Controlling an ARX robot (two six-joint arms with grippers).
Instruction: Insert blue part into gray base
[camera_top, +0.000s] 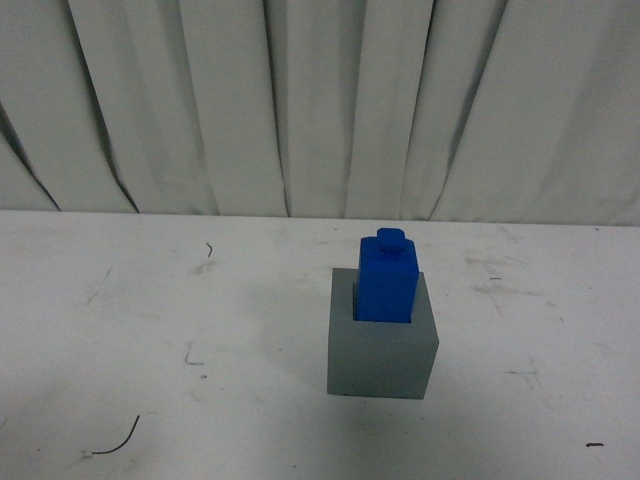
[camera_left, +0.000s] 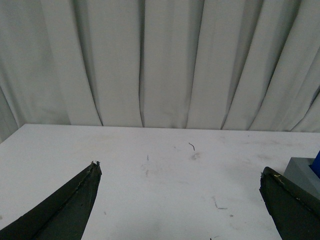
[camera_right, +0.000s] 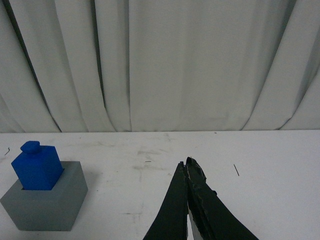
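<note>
Front view is showing the blue part (camera_top: 387, 280) standing upright in the recess of the gray base (camera_top: 382, 350), its lower end sunk inside the rim while the flat top and the small knob are sticking up clear of it. The pair is sitting on the white table (camera_top: 150, 330), slightly toward four o'clock from the middle of the tabletop, with a pleated white curtain (camera_top: 320, 100) hanging along the far edge at twelve o'clock. Scuff marks are showing on the surface, and a short dark wire (camera_top: 115, 440) is lying near the front edge at about seven o'clock from the base. Neither arm is appearing in this view.

From the left wrist, the left gripper (camera_left: 180, 177) is holding its dark fingers (camera_left: 75, 200) spread wide apart, with nothing between them, only bare table. A corner of the gray base (camera_left: 302, 172) and a sliver of blue are peeking in beside one finger.

From the right wrist, the right gripper (camera_right: 186, 167) is keeping its fingers pressed together, tips touching, pinching nothing. The blue part (camera_right: 37, 167) is sitting in the gray base (camera_right: 47, 202) well apart from it, untouched by either gripper.
</note>
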